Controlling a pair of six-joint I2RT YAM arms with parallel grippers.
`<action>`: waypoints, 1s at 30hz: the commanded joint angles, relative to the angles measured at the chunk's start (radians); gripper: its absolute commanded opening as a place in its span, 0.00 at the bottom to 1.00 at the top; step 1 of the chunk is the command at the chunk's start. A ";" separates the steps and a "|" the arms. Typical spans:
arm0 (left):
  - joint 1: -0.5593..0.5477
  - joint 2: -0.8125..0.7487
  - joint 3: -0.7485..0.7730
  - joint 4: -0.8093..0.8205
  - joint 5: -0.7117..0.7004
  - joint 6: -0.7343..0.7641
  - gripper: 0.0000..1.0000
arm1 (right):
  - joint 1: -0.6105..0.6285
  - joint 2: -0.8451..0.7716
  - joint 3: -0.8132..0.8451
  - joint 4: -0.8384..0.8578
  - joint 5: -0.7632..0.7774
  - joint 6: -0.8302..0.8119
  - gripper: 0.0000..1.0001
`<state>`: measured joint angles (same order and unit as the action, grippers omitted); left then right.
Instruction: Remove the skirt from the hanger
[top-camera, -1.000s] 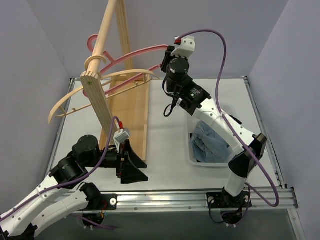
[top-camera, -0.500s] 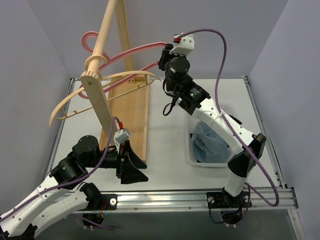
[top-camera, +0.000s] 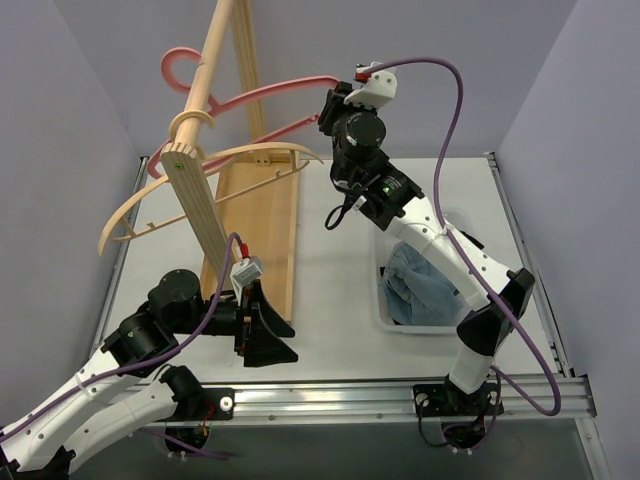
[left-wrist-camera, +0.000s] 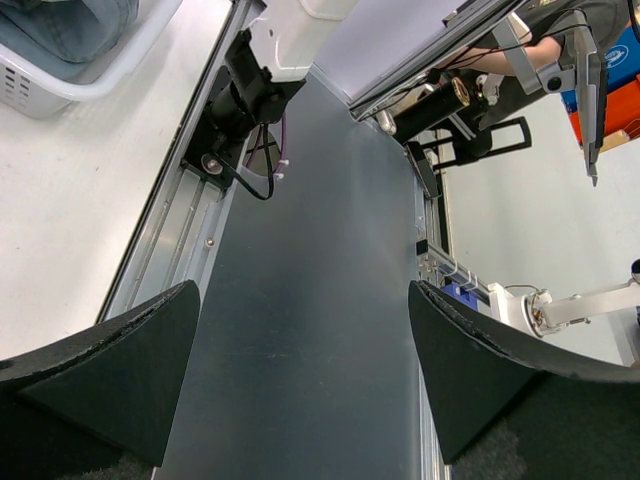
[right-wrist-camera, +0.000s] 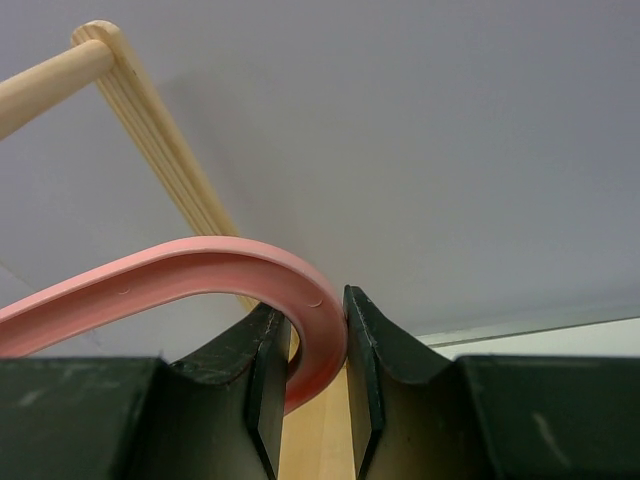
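Your right fingers are closed on the pink hanger, pinching it just where the arm bends round at its end, one pad on either side of the curve. It looks a hard, smooth, light plastic, so expect it to pivot in that narrow pinch if you swing it. Out from there, the hanger runs left and far toward the wooden rack. Its hook sits up beside the slanted pole, but whether it is caught over it cannot be told from here. The hanger is bare, with nothing draped on it. A wooden hanger hangs lower on the same rack, also bare. Your left fingers are spread wide with nothing between them, held still well above the table at the near left, well apart from everything that matters. Now the skirt: it lies heaped in the white basket on the right side of the worktop, below your right arm and clear of the hanger. So the removal looks done. It reads as blue denim, soft and limp but on the heavier side for cloth. It will sag and trail rather than hold a shape. If you handle it again, take a thick bunched fold at the top of the heap, not a single thin edge.
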<state>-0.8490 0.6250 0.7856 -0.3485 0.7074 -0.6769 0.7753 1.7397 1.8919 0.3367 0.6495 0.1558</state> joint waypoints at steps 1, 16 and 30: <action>0.002 -0.001 0.020 0.025 0.006 -0.006 0.94 | 0.009 -0.071 -0.039 0.087 0.050 0.017 0.00; 0.002 0.004 0.012 0.037 0.004 -0.026 0.94 | 0.005 -0.219 -0.264 0.133 0.125 0.071 0.00; 0.002 0.025 -0.028 0.077 -0.003 -0.082 0.94 | -0.014 -0.197 -0.241 -0.247 0.114 0.194 0.93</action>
<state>-0.8490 0.6479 0.7670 -0.3401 0.7067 -0.7284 0.7681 1.5597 1.6291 0.1734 0.7357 0.3149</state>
